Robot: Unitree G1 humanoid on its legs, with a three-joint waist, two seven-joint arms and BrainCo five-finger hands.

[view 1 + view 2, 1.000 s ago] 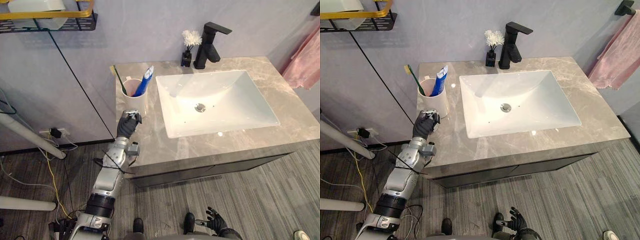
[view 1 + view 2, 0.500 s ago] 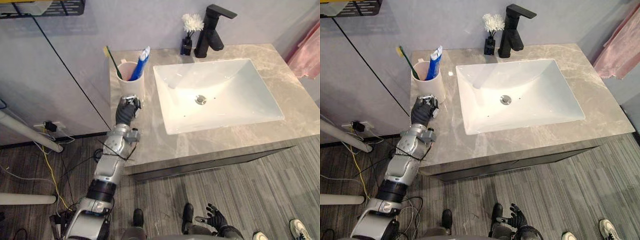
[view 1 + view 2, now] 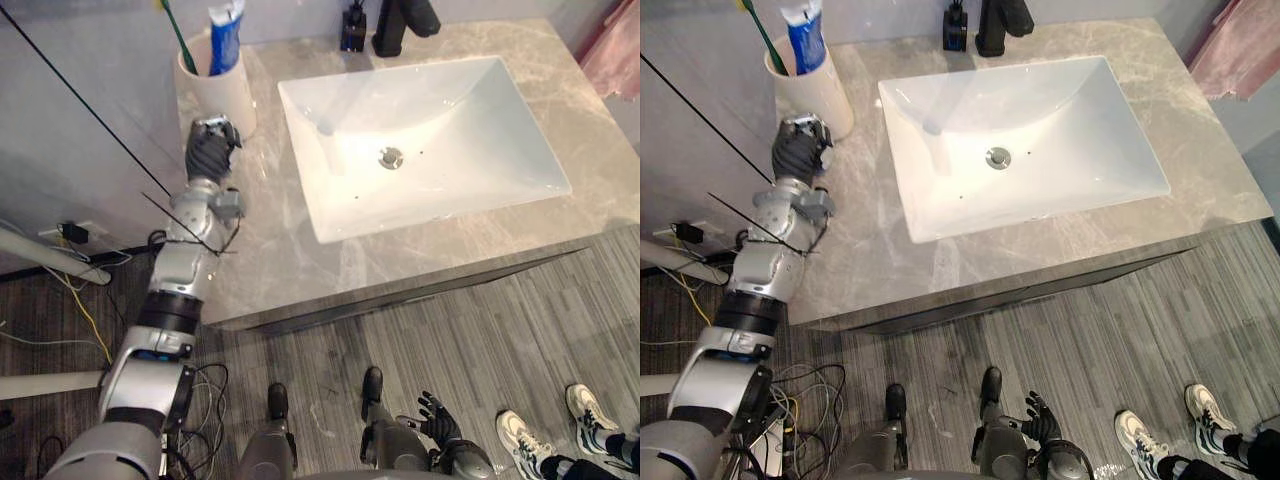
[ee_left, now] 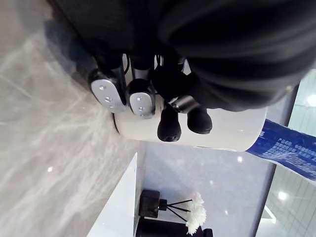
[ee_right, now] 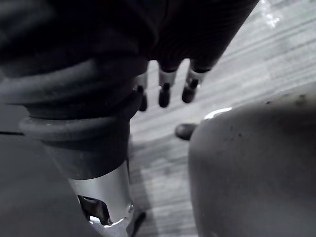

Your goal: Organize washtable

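A white cup (image 3: 215, 88) stands at the back left corner of the marble countertop (image 3: 262, 250), holding a green toothbrush (image 3: 180, 40) and a blue toothpaste tube (image 3: 225, 38). My left hand (image 3: 208, 150) rests on the counter right in front of the cup, fingers curled into a fist. In the left wrist view its dark fingertips (image 4: 169, 129) sit against the cup's white wall (image 4: 217, 140) without wrapping it. My right hand (image 3: 437, 420) hangs beside my right leg, and its fingers (image 5: 165, 89) are straight.
A white rectangular sink (image 3: 480, 110) fills the counter's middle, with a black faucet (image 3: 405, 15) and a small black bottle holding a white flower (image 4: 150, 205) behind it. A pink towel (image 3: 612, 60) hangs at the right. A person's shoes (image 3: 560, 440) stand on the floor at lower right.
The camera has tilted down and shifted, so the whole scene slid up. My left hand stays in a fist by the cup. A person's shoes have come into view.
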